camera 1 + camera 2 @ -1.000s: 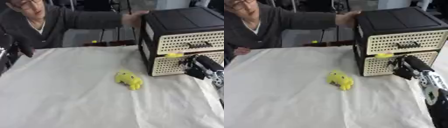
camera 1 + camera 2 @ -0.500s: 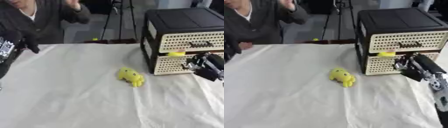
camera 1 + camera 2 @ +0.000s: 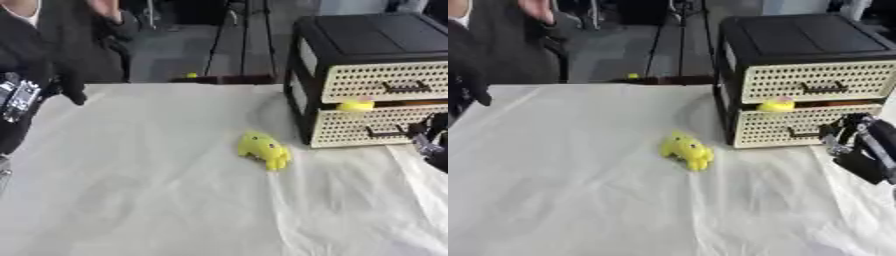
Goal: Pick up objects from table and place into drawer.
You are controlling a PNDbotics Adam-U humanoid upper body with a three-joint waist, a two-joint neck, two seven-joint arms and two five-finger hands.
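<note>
Landmark: the drawer unit (image 3: pixel 798 75), a black cabinet with two cream perforated drawer fronts, stands at the far right of the tabletop (image 3: pixel 131 190), which is covered by a white cloth.
Lower drawer: the lower drawer (image 3: pixel 798 125) appears pulled out a little, with a gap above its front edge.
Small yellow object: a small yellow object (image 3: pixel 777 105) sits in that gap, at the top edge of the lower drawer front, left of its middle.
Yellow toy: the yellow toy (image 3: pixel 263 149) lies on the cloth just left of the drawer unit's lower front corner, apart from the cabinet and from both hands.
Right hand: the right hand (image 3: pixel 852 141) is at the right end of the lower drawer front, close to its dark handle (image 3: pixel 802 133); its fingers look curled, but whether they have hold of the handle cannot be told.
Left hand: the left hand (image 3: pixel 19 95) shows at the left edge, well apart from the drawer unit; its finger pose cannot be told.
</note>
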